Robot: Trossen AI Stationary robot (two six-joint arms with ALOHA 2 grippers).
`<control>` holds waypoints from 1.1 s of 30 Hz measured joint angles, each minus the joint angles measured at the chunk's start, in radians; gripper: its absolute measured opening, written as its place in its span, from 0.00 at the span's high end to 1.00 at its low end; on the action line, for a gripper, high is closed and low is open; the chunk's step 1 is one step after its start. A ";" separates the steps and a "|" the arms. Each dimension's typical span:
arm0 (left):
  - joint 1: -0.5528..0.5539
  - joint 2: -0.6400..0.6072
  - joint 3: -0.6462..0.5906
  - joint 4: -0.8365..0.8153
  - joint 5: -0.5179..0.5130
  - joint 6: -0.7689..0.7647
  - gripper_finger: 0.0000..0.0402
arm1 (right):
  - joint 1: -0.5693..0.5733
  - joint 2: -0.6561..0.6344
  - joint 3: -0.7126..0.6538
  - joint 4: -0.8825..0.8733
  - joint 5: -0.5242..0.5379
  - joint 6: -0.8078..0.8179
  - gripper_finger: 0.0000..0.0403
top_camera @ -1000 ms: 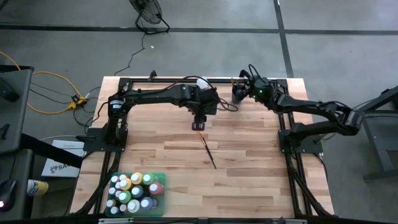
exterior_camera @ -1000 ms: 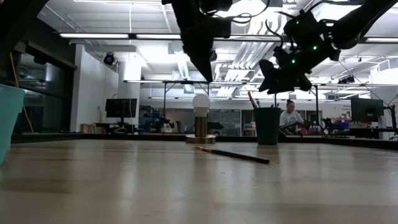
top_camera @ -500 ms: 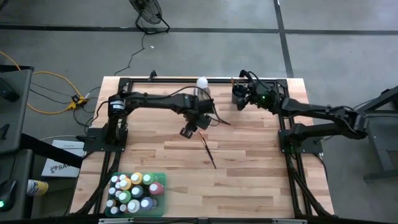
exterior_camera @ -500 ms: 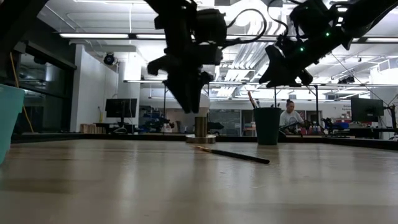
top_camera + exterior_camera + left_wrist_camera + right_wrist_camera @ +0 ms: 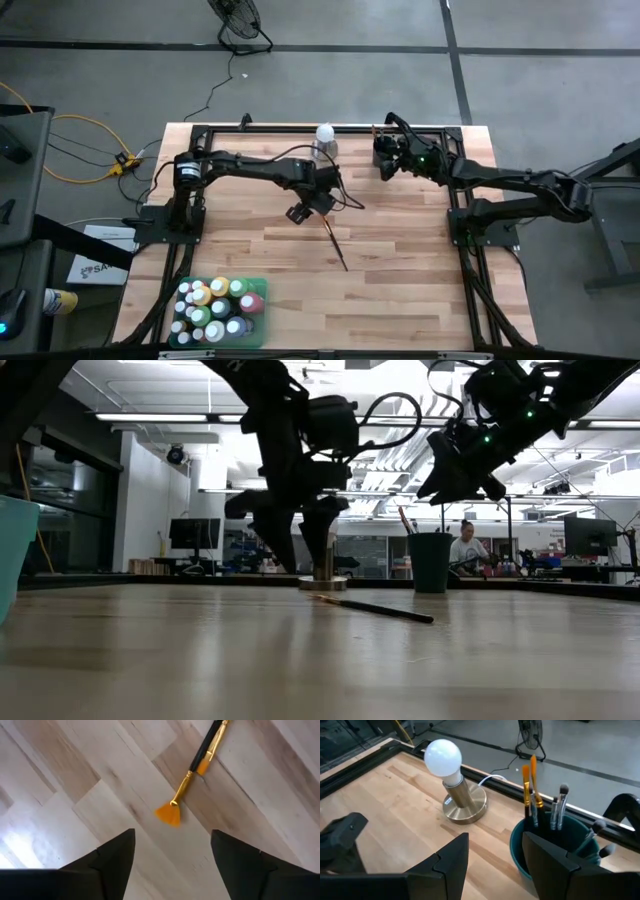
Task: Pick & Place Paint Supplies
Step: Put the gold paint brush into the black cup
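Bulb lamp (image 5: 455,780) — green cup (image 5: 552,845) (table's rear).

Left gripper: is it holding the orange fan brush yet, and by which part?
Nothing held. The left gripper is open above the orange-bristled fan brush, which lies on the wooden table.

I'm looking into a lab or open workshop hall; bare concrete floor (image 5: 330,85) around my wooden bench (image 5: 400,260), a floor fan (image 5: 238,22) and yellow cables (image 5: 85,150) beside it; across the bench I see ceiling strip lights (image 5: 150,417), exposed ducts, monitors (image 5: 194,533) on far desks, and a seated person (image 5: 463,550).
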 joint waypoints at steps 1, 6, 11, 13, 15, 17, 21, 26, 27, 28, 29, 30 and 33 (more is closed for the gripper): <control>-0.001 0.000 -0.007 0.010 -0.003 0.005 0.36 | 0.002 0.000 0.000 0.000 -0.006 0.001 0.55; -0.005 0.000 -0.026 0.074 0.000 0.027 0.38 | 0.002 0.000 0.000 0.000 -0.016 0.026 0.55; -0.002 0.008 -0.029 0.108 -0.001 0.061 0.40 | 0.002 0.000 0.000 0.000 -0.016 0.047 0.55; -0.002 0.015 -0.030 0.102 -0.001 0.077 0.41 | 0.002 0.000 0.000 0.000 -0.016 0.052 0.55; -0.002 0.025 -0.029 0.108 -0.001 0.087 0.41 | 0.002 0.000 0.000 0.000 -0.017 0.053 0.55; -0.002 0.041 -0.027 0.119 -0.001 0.113 0.41 | 0.002 0.000 0.000 0.000 -0.022 0.053 0.55; -0.002 0.063 -0.027 0.136 -0.002 0.124 0.41 | 0.002 0.000 0.000 -0.003 -0.024 0.073 0.55; -0.002 0.077 -0.026 0.101 0.003 0.132 0.41 | 0.004 0.000 0.000 -0.006 -0.023 0.075 0.55; -0.002 0.077 -0.026 0.101 0.003 0.132 0.41 | 0.004 0.000 0.000 -0.006 -0.023 0.075 0.55; -0.002 0.077 -0.026 0.101 0.007 0.132 0.41 | 0.004 0.000 0.000 -0.007 -0.023 0.075 0.55; -0.001 0.078 -0.026 0.101 0.015 0.132 0.41 | 0.004 0.000 0.000 -0.010 -0.024 0.075 0.55; -0.001 0.078 -0.026 0.103 0.020 0.132 0.41 | 0.004 0.000 0.000 -0.009 -0.023 0.075 0.55; -0.001 0.079 -0.026 0.104 0.023 0.132 0.41 | 0.004 0.000 0.000 -0.012 -0.023 0.075 0.55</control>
